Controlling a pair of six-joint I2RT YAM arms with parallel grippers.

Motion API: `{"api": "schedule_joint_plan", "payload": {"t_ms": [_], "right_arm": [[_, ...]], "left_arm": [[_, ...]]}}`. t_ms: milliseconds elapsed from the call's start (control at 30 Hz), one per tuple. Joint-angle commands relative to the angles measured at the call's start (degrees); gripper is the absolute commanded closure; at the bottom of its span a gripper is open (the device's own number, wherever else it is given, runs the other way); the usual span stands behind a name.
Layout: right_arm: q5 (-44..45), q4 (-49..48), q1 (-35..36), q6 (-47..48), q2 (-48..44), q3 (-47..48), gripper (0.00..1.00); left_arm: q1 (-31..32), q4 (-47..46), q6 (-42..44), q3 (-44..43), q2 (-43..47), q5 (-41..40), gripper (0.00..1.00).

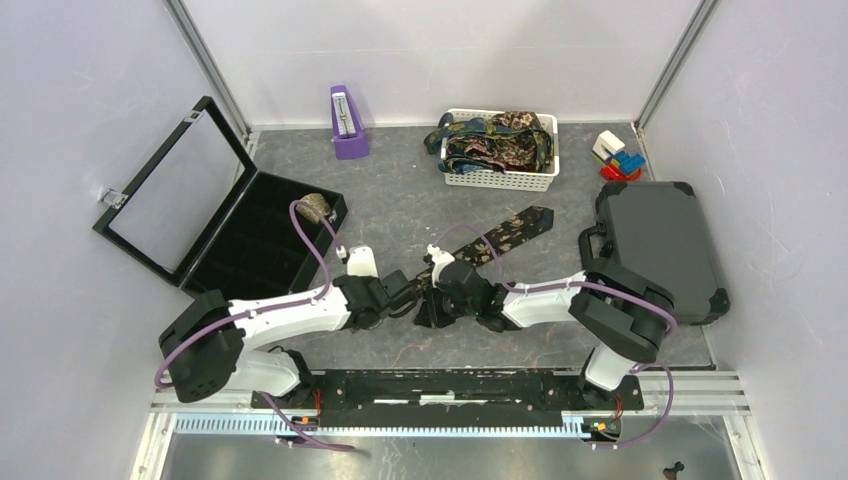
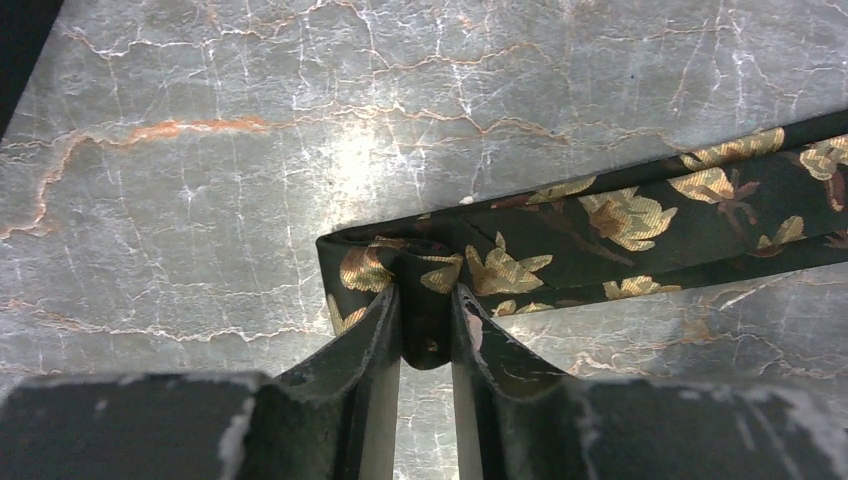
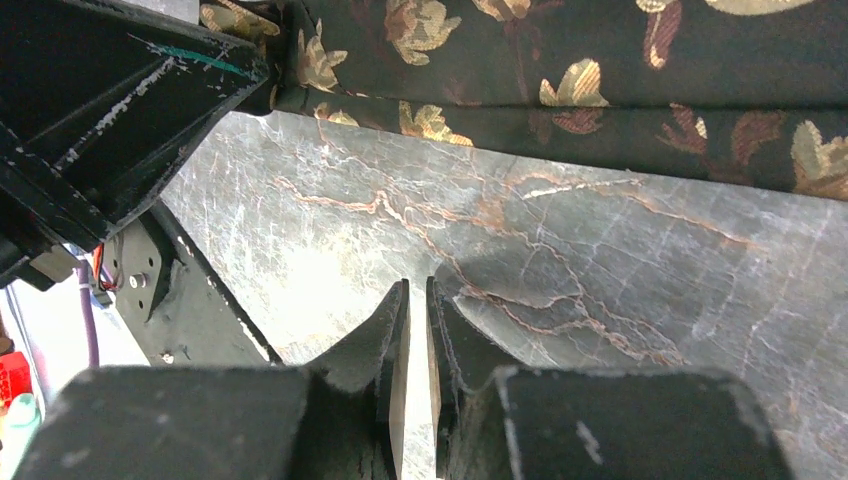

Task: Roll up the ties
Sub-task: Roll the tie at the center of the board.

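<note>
A dark tie (image 1: 515,232) with a gold floral print lies diagonally on the grey mat, its wide pointed end toward the basket. In the left wrist view its near end is folded over (image 2: 600,225), and my left gripper (image 2: 427,295) is slightly open around that fold, with fabric between the jaws. My right gripper (image 3: 418,290) hovers just in front of the tie (image 3: 600,70), shut with only a thin slit and nothing in it. From above, both grippers (image 1: 408,290) (image 1: 438,303) meet at the tie's near end. More ties (image 1: 495,140) are heaped in a basket.
The white basket (image 1: 497,181) stands at the back centre. An open black display case (image 1: 250,245) at the left holds one rolled item (image 1: 315,207). A purple object (image 1: 347,125) stands at the back, a dark hard case (image 1: 655,245) lies right, with toy blocks (image 1: 618,157) behind it.
</note>
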State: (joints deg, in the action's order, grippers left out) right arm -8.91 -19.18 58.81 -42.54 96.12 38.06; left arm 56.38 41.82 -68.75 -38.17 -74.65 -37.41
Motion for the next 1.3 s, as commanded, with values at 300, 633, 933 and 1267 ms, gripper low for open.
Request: {"api": "schedule_joint_plan", "payload": {"t_ms": [300,633,933,1267], "right_arm": [[2.0,0.2,-0.3,1.4,-4.0,-0.5,0.83],[2.5,0.6,-0.3,1.4,-4.4,-0.4,0.83],[2.4,0.5,-0.2,1.5,-3.9,-0.1,0.83],[2.1,0.9,-0.3,1.4,-3.8,1.3,0.83]], "left_arm": [[0.1,-3.9,1.7,-2.5,-0.1,1.3,0.45],[0.1,-3.6,1.3,-4.3,-0.2,0.8,0.54],[0.1,-3.1,0.8,-3.5,1.7,0.1,0.75],[0.1,-3.2,-0.5,-2.0,1.8,-0.2,0.98]]}}
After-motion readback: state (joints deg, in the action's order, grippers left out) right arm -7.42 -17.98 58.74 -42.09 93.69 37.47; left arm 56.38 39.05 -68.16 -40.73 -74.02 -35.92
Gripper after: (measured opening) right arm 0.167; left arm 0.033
